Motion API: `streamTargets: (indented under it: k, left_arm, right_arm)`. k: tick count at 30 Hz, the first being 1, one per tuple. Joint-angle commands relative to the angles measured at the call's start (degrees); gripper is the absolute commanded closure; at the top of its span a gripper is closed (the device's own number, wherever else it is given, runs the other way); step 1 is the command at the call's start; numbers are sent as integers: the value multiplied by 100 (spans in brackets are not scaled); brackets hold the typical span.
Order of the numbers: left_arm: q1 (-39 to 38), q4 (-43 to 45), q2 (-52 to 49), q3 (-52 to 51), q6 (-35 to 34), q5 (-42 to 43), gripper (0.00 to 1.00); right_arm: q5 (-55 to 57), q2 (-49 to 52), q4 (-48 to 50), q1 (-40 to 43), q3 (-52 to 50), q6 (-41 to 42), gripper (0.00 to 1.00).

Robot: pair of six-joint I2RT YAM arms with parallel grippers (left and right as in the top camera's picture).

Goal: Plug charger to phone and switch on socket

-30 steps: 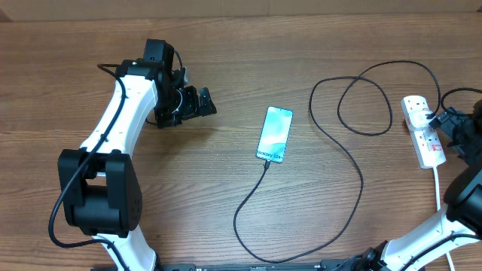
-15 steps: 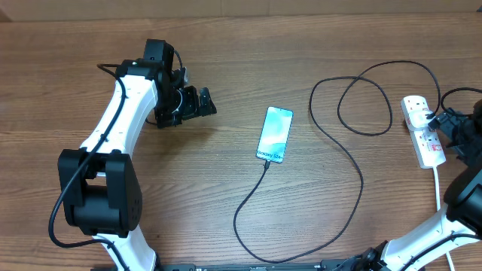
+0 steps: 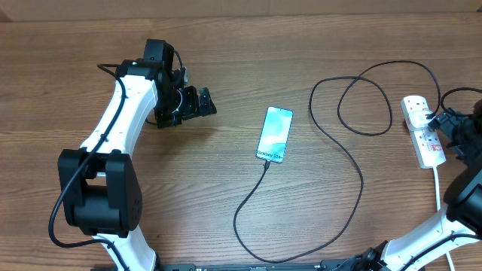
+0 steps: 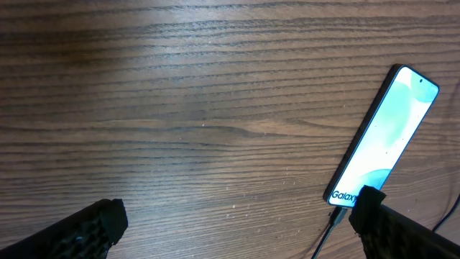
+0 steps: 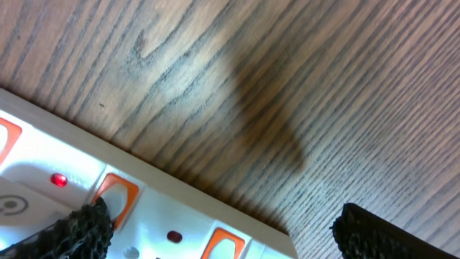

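At three o'clock on the table (image 3: 226,45), the power strip (image 3: 423,139) looks light and skid-prone, so I'd press its red switch (image 5: 115,196) straight down; both the right gripper (image 3: 443,126) beside it and the left gripper (image 3: 197,104) at ten o'clock gape empty.

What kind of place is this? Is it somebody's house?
Probably a robot lab or test bench, not a home. Two robot arms stand at a wooden table, with a phone, a charger and a socket laid out on it.
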State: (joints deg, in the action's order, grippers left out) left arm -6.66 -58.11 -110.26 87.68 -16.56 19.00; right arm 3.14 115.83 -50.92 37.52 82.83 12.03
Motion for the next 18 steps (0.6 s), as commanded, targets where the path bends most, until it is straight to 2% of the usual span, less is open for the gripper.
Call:
streamTargets:
  k: [1, 11, 18]
  left_arm:
    - [-2, 4, 44, 15, -20, -37, 0]
    - [-2, 4, 44, 15, -20, -35, 0]
    - [-2, 7, 44, 15, -20, -37, 1]
  right_arm:
    - [-328, 293, -195, -81, -109, -107, 0]
    - [-352, 48, -1318, 254, 715, 37, 0]
    - [-1056, -542, -1585, 116, 800, 26, 0]
